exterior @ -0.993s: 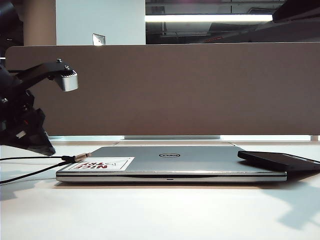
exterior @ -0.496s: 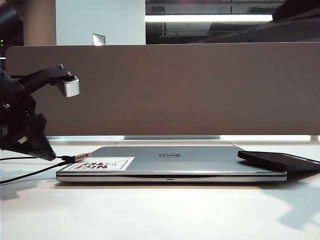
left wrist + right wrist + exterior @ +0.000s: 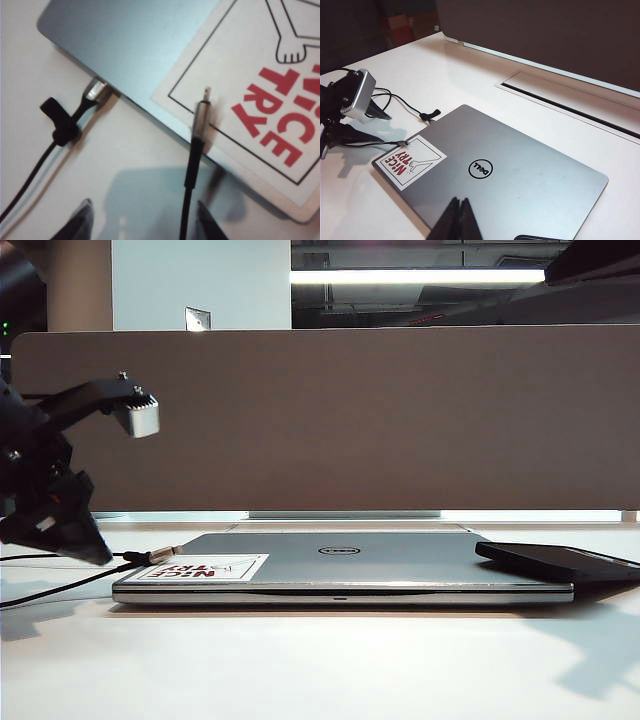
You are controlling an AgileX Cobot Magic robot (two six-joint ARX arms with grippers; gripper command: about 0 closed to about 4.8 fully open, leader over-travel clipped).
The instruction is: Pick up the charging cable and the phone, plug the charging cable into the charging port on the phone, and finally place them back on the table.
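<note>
Straddling the charging cable (image 3: 189,175) with my left gripper (image 3: 140,222), fingers spread wide, I see its silvery plug lying on the sticker (image 3: 260,95) at the laptop (image 3: 340,565) corner — a low pinch could scrape the lid or nudge the cord aside. A second cable (image 3: 65,127) lies nearby; my right gripper (image 3: 459,220), pressed together, hovers above the laptop, the phone (image 3: 555,560) resting on its other end.
</note>
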